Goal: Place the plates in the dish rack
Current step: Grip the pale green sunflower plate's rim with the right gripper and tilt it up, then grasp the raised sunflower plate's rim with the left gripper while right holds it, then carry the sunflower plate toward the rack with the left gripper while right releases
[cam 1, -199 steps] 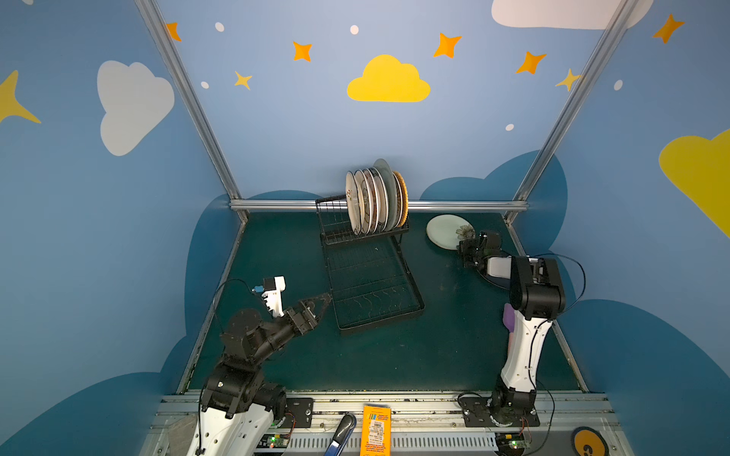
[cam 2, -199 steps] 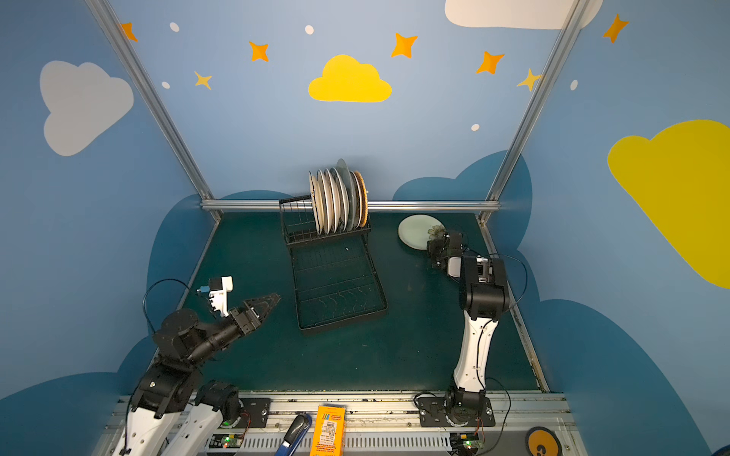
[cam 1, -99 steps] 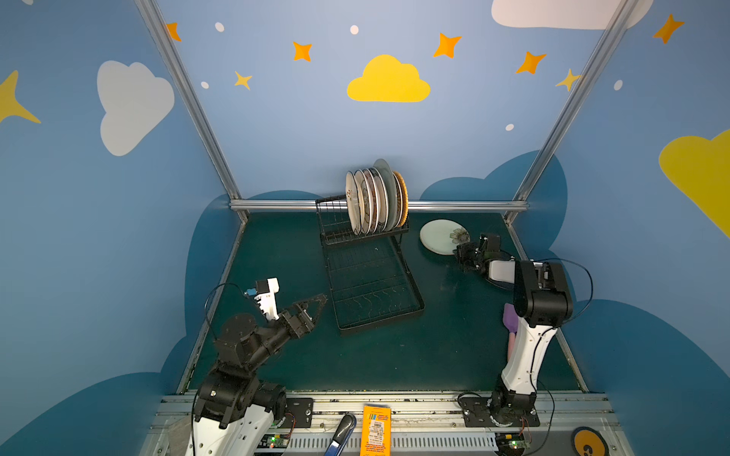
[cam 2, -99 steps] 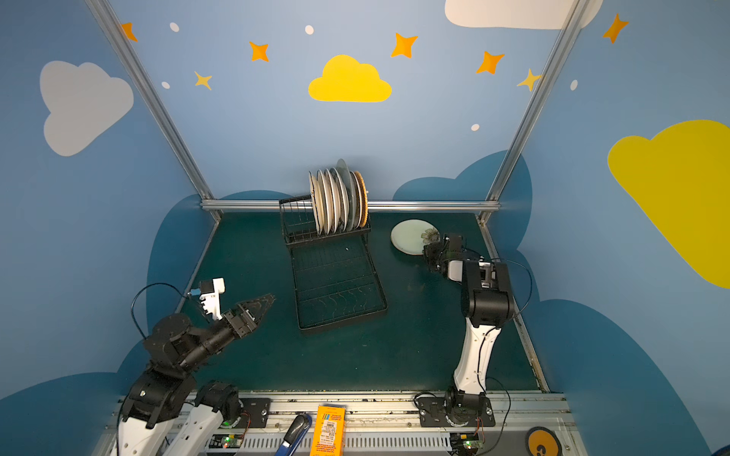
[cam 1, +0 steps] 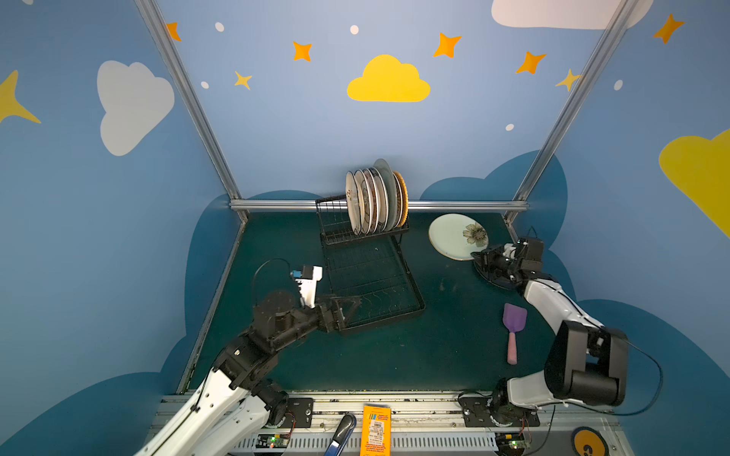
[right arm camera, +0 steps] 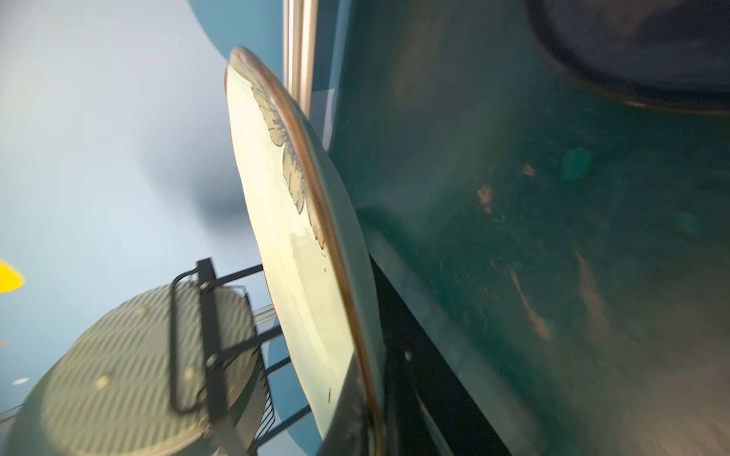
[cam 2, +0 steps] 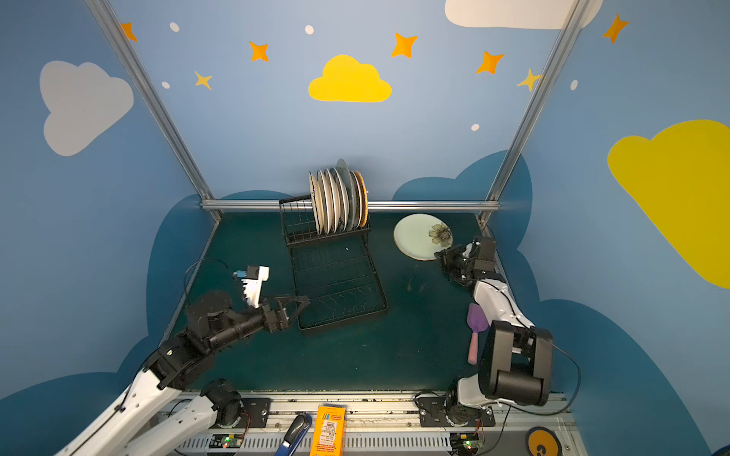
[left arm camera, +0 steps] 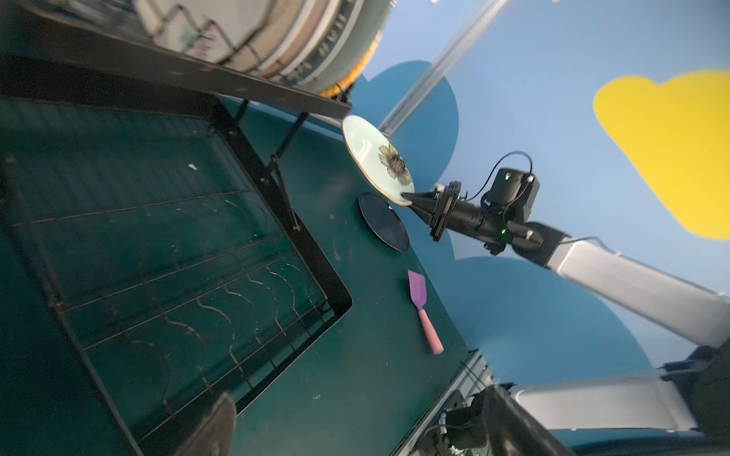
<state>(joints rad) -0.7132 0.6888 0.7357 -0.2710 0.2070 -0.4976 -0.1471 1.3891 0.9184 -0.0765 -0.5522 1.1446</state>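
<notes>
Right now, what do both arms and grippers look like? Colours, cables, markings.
Both have white links, black joint housings and no visible markings. The left arm has a white camera mount, a blue plug and a looping black cable. The right arm has its own black cable. The left gripper and right gripper are black with tapered fingers.

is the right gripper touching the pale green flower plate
Touching. The left wrist view shows the right gripper shut on the rim of the pale green plate.
</notes>
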